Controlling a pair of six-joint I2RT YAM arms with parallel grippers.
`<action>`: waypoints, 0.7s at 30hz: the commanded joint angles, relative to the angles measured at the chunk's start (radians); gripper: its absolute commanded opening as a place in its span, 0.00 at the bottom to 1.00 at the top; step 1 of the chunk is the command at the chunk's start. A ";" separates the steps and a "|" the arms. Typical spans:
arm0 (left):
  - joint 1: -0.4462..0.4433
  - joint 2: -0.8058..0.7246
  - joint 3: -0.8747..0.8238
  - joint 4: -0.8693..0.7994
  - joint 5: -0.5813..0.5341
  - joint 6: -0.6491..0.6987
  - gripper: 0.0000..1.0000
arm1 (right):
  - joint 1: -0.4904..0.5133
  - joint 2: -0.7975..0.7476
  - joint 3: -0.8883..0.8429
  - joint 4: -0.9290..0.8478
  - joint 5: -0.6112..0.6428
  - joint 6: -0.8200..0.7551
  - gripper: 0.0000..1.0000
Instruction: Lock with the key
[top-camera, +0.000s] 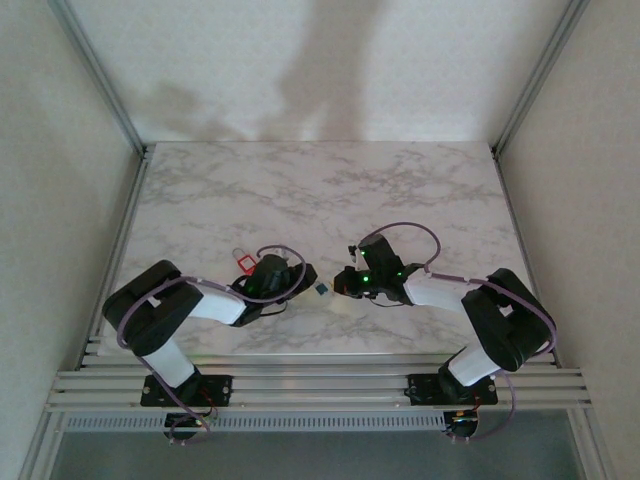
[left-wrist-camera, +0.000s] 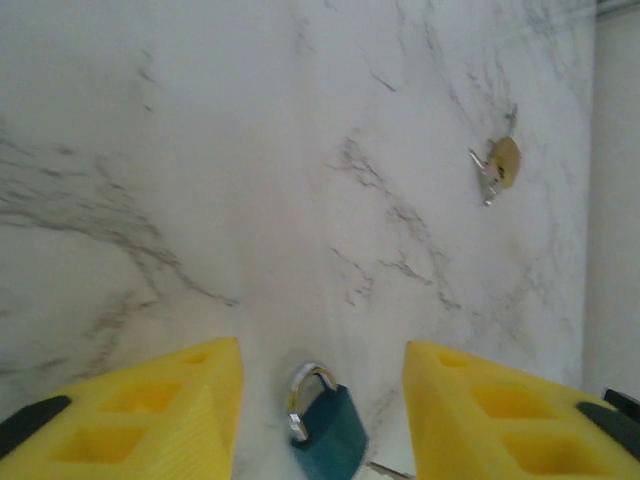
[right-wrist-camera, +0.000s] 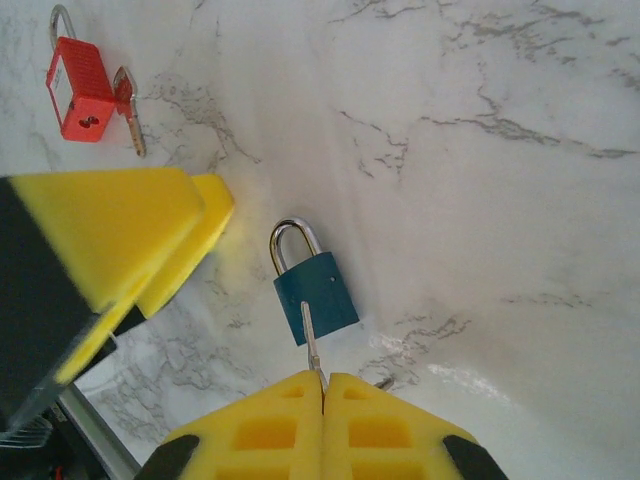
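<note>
The right gripper (right-wrist-camera: 322, 378) pinches the key (right-wrist-camera: 312, 340), whose blade is outside the blue padlock (right-wrist-camera: 315, 290) just ahead. The left gripper (left-wrist-camera: 320, 352) stands open to one side of the padlock, not touching it. Likely next: let go of the key.

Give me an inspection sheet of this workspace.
Surface: marble table, flat.
Job's things: blue padlock lying flat, key outside it.
Clutter: red padlock with second key beside it; brass item, too blurred to identify.
Grippers: left gripper open, fingers both to one side of blue padlock; right gripper shut on key.
Cables: purple cable loops over each arm.
Surroundings: white walls, metal frame.
</note>
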 joint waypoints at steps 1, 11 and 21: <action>0.037 -0.042 0.000 -0.236 -0.105 0.067 0.54 | -0.007 0.024 0.041 -0.033 0.024 -0.026 0.00; 0.037 -0.307 0.080 -0.415 -0.117 0.141 0.75 | -0.007 0.110 0.114 -0.076 0.057 -0.049 0.00; 0.021 -0.522 0.091 -0.504 -0.109 0.149 0.79 | -0.007 0.175 0.156 -0.095 0.061 -0.069 0.10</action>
